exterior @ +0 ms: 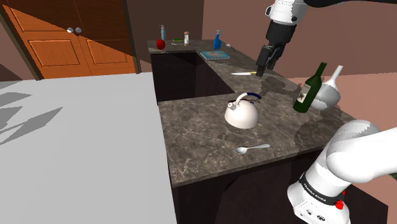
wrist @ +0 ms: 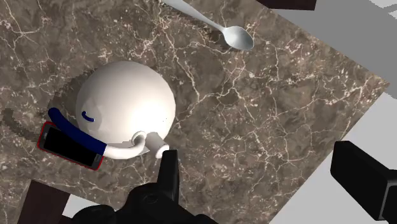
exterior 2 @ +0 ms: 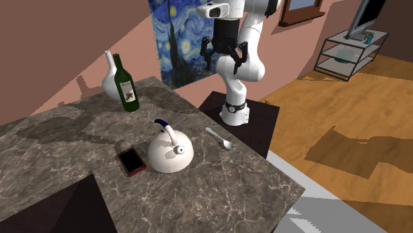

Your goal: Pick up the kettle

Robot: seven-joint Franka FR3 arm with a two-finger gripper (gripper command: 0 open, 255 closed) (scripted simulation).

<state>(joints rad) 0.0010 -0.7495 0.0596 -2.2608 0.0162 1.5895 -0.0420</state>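
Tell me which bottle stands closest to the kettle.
The dark green wine bottle beside the white vase: it stands on the kettle's part of the counter, while the blue bottles stand at the far end.

Marbled counter [exterior: 191, 130], orange doors [exterior: 63, 44] (both shut).

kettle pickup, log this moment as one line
phase: pre-grasp | claw: open, above counter, holding nothing | kettle: upright, untouched | near kettle: red phone, spoon

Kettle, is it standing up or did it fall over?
Standing up. The kettle sits on its round base on the counter, with its blue-and-white handle arching over its top.
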